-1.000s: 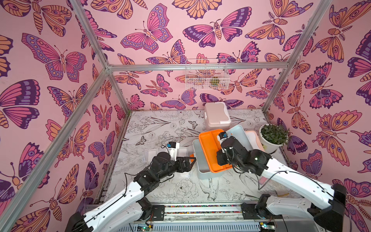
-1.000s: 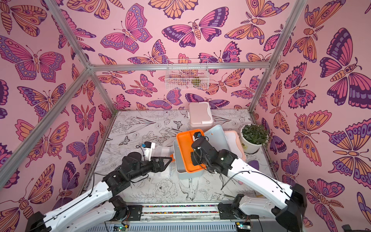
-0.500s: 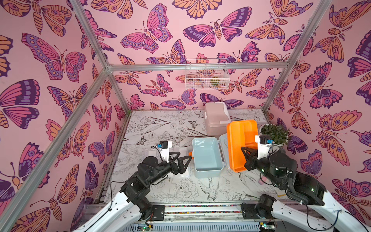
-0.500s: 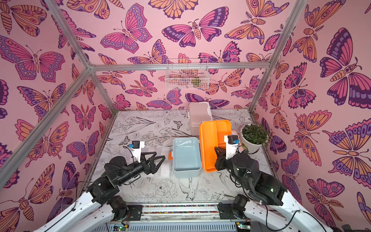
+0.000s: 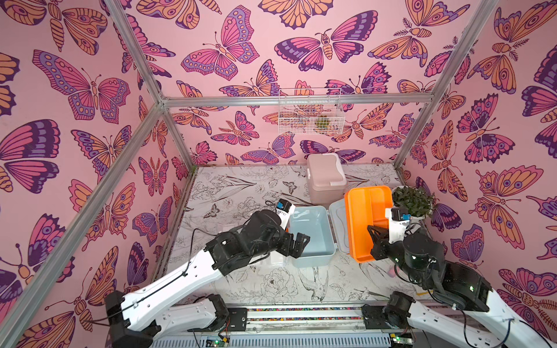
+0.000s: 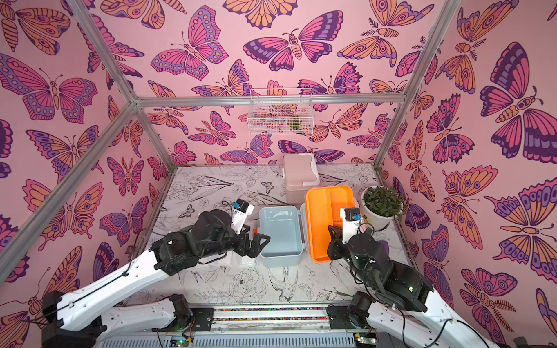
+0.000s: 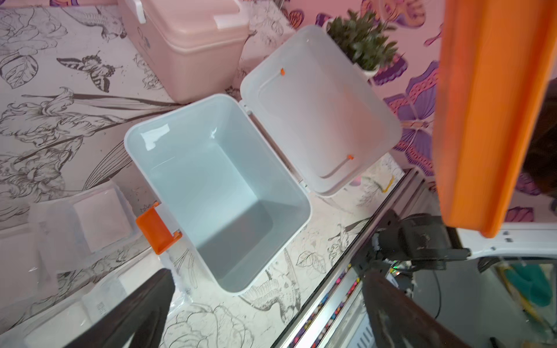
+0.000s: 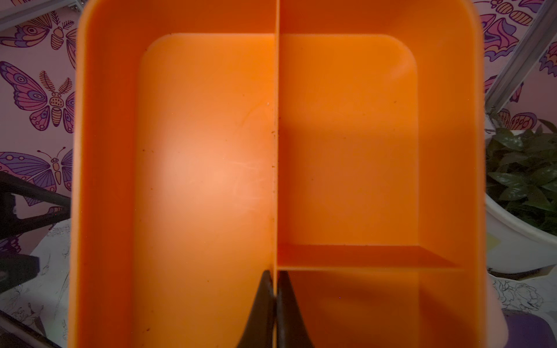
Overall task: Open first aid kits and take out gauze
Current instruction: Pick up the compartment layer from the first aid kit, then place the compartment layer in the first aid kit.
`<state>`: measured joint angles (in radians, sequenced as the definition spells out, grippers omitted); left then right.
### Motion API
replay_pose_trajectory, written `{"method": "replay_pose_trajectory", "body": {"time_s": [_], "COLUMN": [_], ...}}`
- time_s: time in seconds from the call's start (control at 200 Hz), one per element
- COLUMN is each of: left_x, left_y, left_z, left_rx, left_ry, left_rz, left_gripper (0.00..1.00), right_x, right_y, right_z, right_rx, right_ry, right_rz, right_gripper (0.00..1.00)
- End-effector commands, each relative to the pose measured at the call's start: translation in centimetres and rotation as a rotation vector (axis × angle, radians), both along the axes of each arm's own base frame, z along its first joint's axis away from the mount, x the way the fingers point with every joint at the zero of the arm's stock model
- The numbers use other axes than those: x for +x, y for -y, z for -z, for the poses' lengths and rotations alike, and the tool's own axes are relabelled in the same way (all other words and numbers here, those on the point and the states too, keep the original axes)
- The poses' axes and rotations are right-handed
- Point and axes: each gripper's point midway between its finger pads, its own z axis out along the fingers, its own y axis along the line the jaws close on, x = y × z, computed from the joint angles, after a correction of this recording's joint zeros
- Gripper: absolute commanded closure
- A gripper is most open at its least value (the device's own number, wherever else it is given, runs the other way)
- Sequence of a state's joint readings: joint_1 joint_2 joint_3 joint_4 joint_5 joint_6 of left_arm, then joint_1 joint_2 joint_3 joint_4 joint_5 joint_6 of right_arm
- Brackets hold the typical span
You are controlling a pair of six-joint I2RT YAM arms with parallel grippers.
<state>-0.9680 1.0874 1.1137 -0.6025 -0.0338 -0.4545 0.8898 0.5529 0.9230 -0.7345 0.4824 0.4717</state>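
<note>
Orange tray (image 8: 211, 150) clamped at divider by right pincer (image 8: 275, 301); left pincer (image 7: 268, 277) spread wide.

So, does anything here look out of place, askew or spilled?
The orange tray is outside the open blue-grey case: the right gripper, shut on its divider, holds it steeply tilted beside the case, empty. Gauze packets lie overlapping on the table by the case's orange latch. Nothing looks spilled or damaged.

a staged robot test booth: butterfly-papered walls (image 5: 90, 90), aluminium frame (image 5: 229, 101), arms (image 5: 180, 277) mounted on a rail (image 5: 301, 315).
</note>
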Motion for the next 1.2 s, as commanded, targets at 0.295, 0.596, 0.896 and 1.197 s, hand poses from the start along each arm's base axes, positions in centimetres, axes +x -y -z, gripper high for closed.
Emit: {"method": "replay_pose_trajectory", "body": {"time_s": [0.295,0.596,0.896,1.197], "left_x": [-0.2,-0.9,-0.5,-0.5], "left_y": [-4.2,-5.6,-8.1,-8.7], "left_z": [1.1,0.6,1.8,2.4], "left_rx": [0.145,-0.077,-0.151,-0.134], "left_ry": [0.039,0.121,0.163,0.177], "left_rz": [-0.078,-0.143,-0.265,-0.272], "left_gripper": [0.0,0.0,0.0,0.0], "right_x": [-0.2,2.6,4.9,6.7], "right_y": [-1.3,-10.9,-15.9,-15.7], "right_z": [-1.8,3.2,7.6,10.0], "right_rx": [0.039,0.011,-0.03,-0.121], "right_ry": [-0.011,-0.265,-0.51,-0.536], "right_rz": [-0.055,-0.218,-0.09,0.089], "right_gripper": [1.0,1.0,1.0,1.0]}}
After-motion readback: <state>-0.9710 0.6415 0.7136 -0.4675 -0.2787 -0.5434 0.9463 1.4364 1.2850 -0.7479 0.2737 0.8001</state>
